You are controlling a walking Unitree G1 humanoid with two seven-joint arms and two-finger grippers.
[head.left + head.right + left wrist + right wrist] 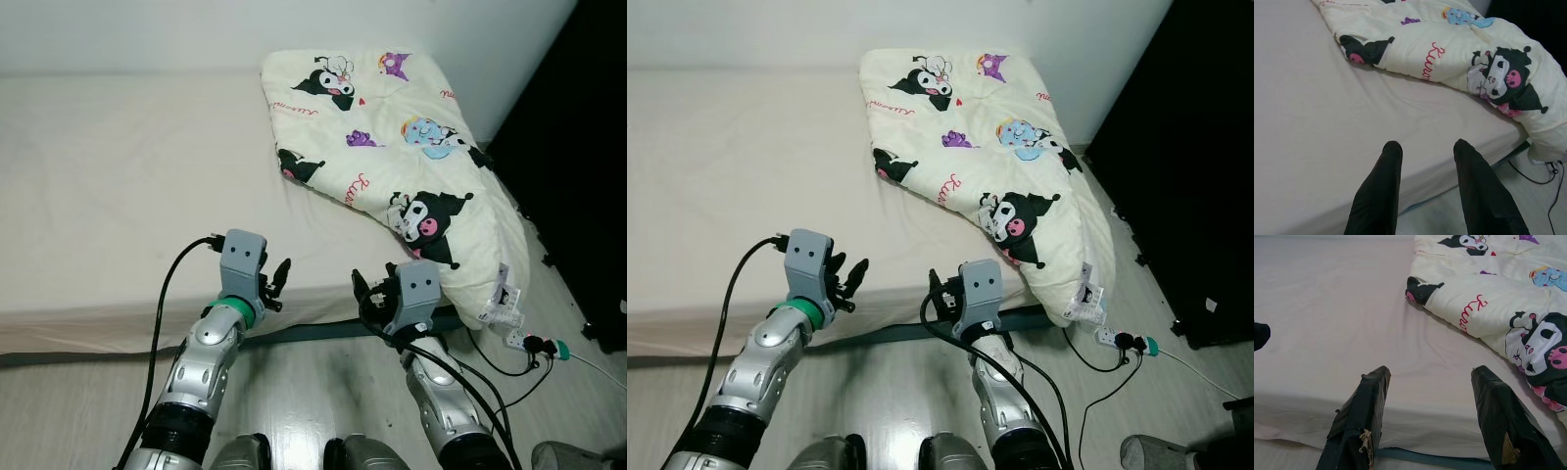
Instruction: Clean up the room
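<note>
bed sheet (118, 176): matt beige cloth, smooth, faint creases | quilt (392, 127): soft padded cream cloth, printed cartoon figures | floor (313, 392): pale wood-look boards, slight sheen | arms (206, 362): silver, glossy | fingers (1361, 421): matt black, worn edges

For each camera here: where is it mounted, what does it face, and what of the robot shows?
Left eye, right eye: head, looking down at the bed and quilt; both arms, left pincer, right pincer.
Left wrist: faces bed and quilt; own open fingers.
Right wrist: same, own open fingers.
All share the quilt.
</note>
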